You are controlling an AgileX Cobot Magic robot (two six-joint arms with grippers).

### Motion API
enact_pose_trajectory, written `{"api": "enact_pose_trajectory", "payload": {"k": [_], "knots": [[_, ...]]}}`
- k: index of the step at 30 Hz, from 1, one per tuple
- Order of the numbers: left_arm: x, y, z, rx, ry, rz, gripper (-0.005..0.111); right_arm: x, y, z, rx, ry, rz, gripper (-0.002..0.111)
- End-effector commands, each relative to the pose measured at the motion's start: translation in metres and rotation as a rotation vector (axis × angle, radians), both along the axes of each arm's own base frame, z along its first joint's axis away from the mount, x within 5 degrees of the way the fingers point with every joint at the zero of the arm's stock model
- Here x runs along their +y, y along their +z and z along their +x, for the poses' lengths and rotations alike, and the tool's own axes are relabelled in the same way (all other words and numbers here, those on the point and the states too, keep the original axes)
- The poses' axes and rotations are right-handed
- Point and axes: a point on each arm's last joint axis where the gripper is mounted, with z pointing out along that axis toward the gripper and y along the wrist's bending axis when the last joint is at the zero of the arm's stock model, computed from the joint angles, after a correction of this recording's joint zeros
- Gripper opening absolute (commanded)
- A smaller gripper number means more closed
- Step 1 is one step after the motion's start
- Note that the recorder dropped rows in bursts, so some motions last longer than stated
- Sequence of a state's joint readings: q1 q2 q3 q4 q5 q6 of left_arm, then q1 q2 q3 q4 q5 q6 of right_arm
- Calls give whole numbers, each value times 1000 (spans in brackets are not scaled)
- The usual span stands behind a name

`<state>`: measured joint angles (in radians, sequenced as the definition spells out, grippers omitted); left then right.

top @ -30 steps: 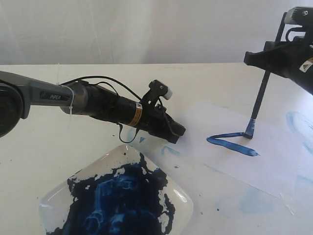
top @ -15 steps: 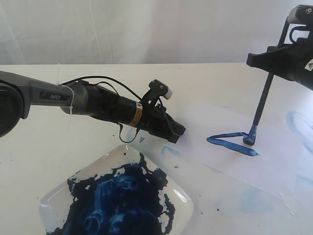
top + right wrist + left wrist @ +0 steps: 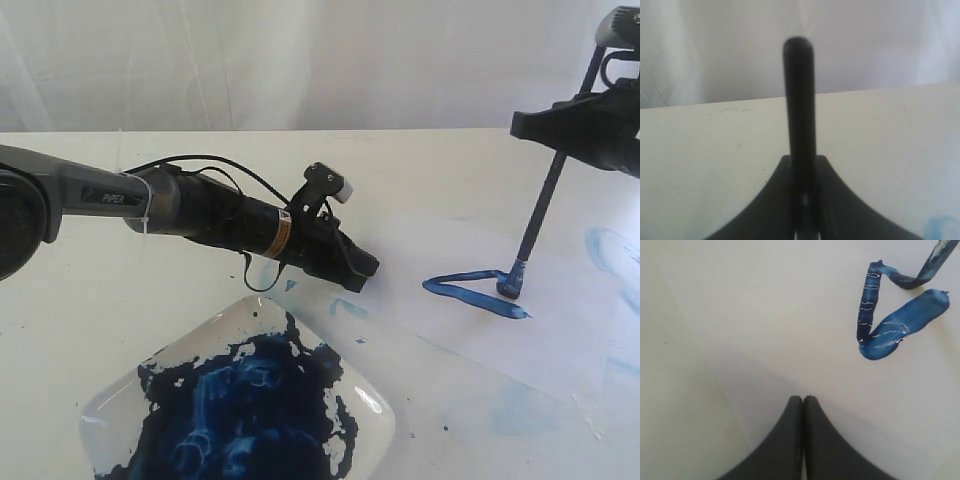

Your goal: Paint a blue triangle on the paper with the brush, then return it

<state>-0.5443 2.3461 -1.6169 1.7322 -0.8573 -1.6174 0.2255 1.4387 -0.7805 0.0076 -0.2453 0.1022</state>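
Observation:
The brush (image 3: 541,212) stands steeply, its blue tip touching the paper (image 3: 560,335) at the right end of the blue triangle (image 3: 468,290). The triangle shows as two thick strokes that meet in a point on the left. My right gripper (image 3: 557,128) is shut on the brush handle high up; the right wrist view shows the handle (image 3: 799,100) clamped in that gripper (image 3: 803,161). My left gripper (image 3: 366,270) is shut and holds nothing, low over the paper's left edge. Its wrist view shows the closed gripper (image 3: 803,398), the triangle (image 3: 879,327) and the brush tip (image 3: 936,261).
A clear square dish (image 3: 376,402) smeared with dark blue paint sits at the front left, below the left arm. Pale blue smears (image 3: 604,246) mark the table at the right and beside the dish. A white curtain closes the back.
The right gripper has drifted right, tilting the brush more. The brush tip slid a little down from the upper stroke's end. The left arm is still.

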Motion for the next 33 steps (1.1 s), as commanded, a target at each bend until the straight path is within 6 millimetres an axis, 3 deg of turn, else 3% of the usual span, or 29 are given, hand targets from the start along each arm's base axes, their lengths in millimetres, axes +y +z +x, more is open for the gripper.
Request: {"api": "enact_pose_trajectory", "payload": {"k": [1,21,33], "knots": [[2,-1,2,-13,12,18,0,-3,5,-5,11,-10,6,0],[2,-1,2,-13,12,18,0,-6,18,-18,29,-8,0,0],[2,-1,2,-13,12,18,0,-5,31,-15,-109,-8,31,0]]}}
